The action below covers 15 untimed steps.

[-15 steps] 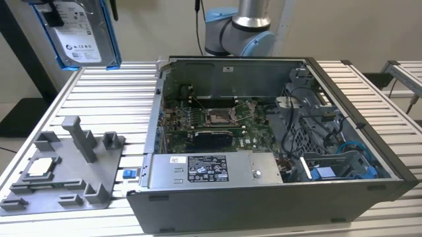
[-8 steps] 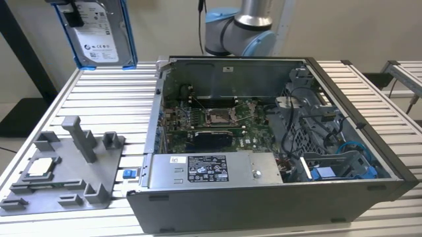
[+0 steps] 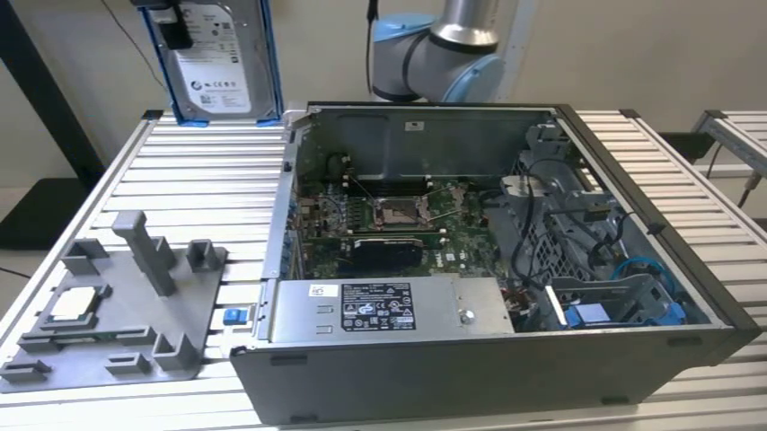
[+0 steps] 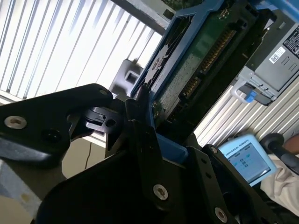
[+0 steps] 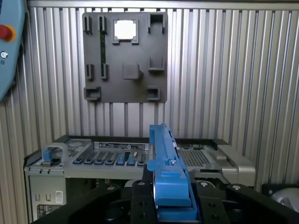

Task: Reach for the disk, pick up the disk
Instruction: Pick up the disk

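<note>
The disk [image 3: 222,63] is a silver-grey drive with a white label and blue side rails. It hangs upright above the far corner of the table, on the exterior view's left, beside the open computer case [image 3: 504,269]. My gripper [image 3: 180,22] is at its upper end, shut on it. In the first wrist view a blue rail of the disk [image 5: 166,177] sits clamped in my gripper [image 5: 168,200]. The second wrist view shows the disk's green circuit-board side [image 4: 196,60] running out from my gripper [image 4: 149,126]. Its lower edge is clear of the table.
A grey fixture plate [image 3: 120,314] holding a small square chip [image 3: 74,303] lies on the slatted table [image 3: 204,189], on the exterior view's left. The arm's base [image 3: 437,54] stands behind the case. A teach pendant [image 4: 245,158] and a person's hand [image 4: 285,172] are beside the table.
</note>
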Motion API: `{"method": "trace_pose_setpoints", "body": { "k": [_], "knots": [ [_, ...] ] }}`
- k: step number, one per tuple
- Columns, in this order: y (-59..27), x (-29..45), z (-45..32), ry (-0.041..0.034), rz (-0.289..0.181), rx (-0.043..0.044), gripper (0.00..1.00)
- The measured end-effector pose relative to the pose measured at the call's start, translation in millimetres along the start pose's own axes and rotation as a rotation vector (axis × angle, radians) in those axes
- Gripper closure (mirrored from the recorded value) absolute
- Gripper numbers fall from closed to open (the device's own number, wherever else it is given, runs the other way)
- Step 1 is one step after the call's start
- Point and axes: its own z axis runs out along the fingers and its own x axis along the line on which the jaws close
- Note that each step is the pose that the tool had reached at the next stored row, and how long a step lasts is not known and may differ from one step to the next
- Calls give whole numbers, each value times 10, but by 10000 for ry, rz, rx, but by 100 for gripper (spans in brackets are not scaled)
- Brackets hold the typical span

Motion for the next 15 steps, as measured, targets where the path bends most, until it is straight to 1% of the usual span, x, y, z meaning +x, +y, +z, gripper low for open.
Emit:
{"method": "trace_pose_setpoints", "body": {
  "k": [15],
  "knots": [
    [-681, -2, 58, 0, 0, -3, 100]
  ]
}}
